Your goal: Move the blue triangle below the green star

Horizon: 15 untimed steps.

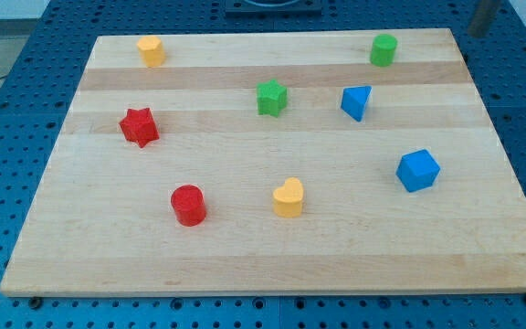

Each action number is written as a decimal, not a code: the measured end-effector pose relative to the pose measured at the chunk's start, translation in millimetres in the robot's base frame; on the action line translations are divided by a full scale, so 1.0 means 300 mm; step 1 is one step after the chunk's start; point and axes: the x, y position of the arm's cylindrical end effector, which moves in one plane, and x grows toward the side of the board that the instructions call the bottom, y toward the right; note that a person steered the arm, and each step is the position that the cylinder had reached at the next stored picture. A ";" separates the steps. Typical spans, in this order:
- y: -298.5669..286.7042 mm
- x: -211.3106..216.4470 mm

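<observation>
The blue triangle (pixel 356 102) lies on the tabletop (pixel 245 265) at 3 o'clock from the green star (pixel 271 97), near it but apart. The spot it must reach, at 6 o'clock from the star, is bare wood.

My tip can be made out. A dark shape at the view's top right corner belongs to the arm, and the rod's end is in sight, just past the board's top right corner, to the right of the green cylinder. The rig carries no gripper, so nothing is held.

Risks, as I judge them: the triangle's slanted faces could let it twist or slip off the tip if pushed off centre. A push aimed straight toward 9 o'clock would drive it into the star and shift the reference.

The yellow heart (pixel 289 196) sits at 6 o'clock from the star, well apart; an overlong push could strike it. The blue cube (pixel 417 170), red cylinder (pixel 188 204), red star (pixel 139 126), yellow block (pixel 152 51) and green cylinder (pixel 383 49) lie clear of the path.
</observation>
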 end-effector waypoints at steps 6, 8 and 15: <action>-0.257 0.416; -0.259 0.422; -0.367 0.773</action>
